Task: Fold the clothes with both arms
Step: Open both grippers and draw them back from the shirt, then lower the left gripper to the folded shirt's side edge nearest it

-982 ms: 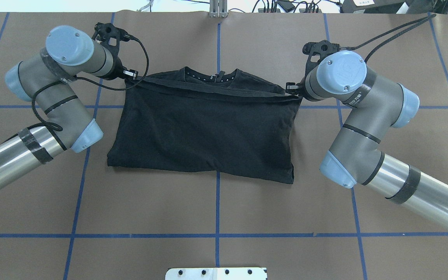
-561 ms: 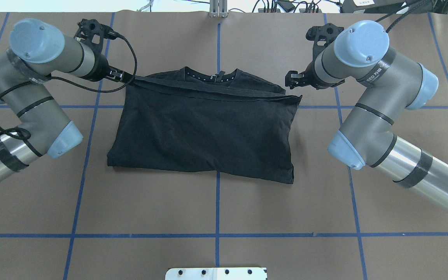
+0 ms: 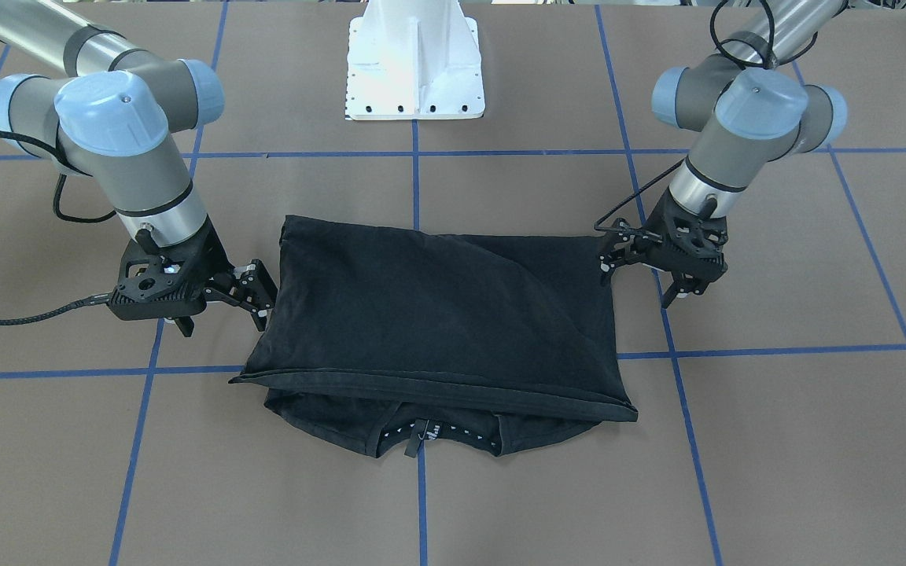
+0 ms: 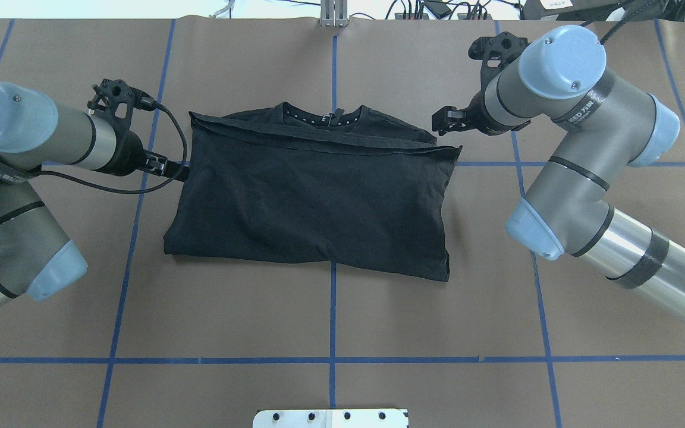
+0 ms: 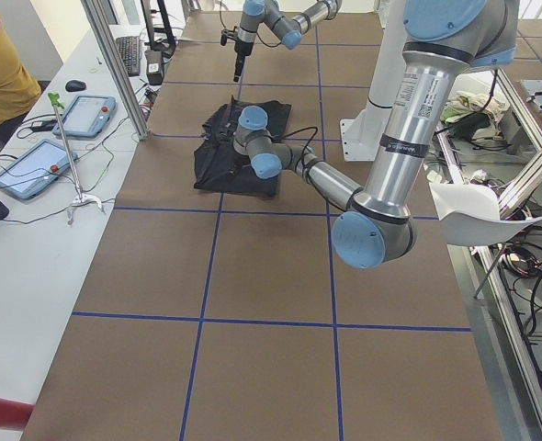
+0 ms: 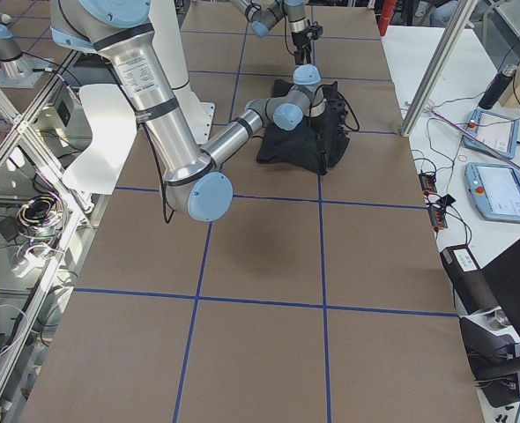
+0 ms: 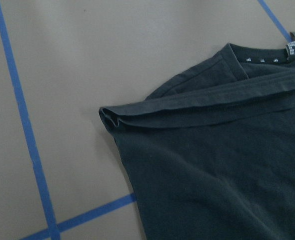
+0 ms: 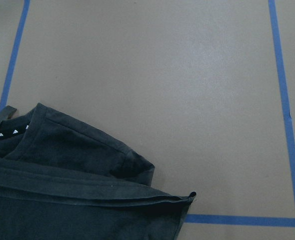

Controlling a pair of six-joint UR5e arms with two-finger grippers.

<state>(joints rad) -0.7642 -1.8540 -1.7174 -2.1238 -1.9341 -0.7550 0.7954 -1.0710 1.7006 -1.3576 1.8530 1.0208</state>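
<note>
T-shirt (image 4: 313,202) lies folded on tabletop (image 4: 378,309); printed front hidden, collar exposed. Left claw (image 4: 173,170) and right claw (image 4: 439,120) both released, empty, beside shirt edges.

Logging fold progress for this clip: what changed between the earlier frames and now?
Both grippers let go of the shirt at its far corners. The left gripper drew back toward the robot along the shirt's left edge; the right gripper backed slightly off its corner. Both stand open now. The shirt stayed folded in half, hem near the collar.
</note>
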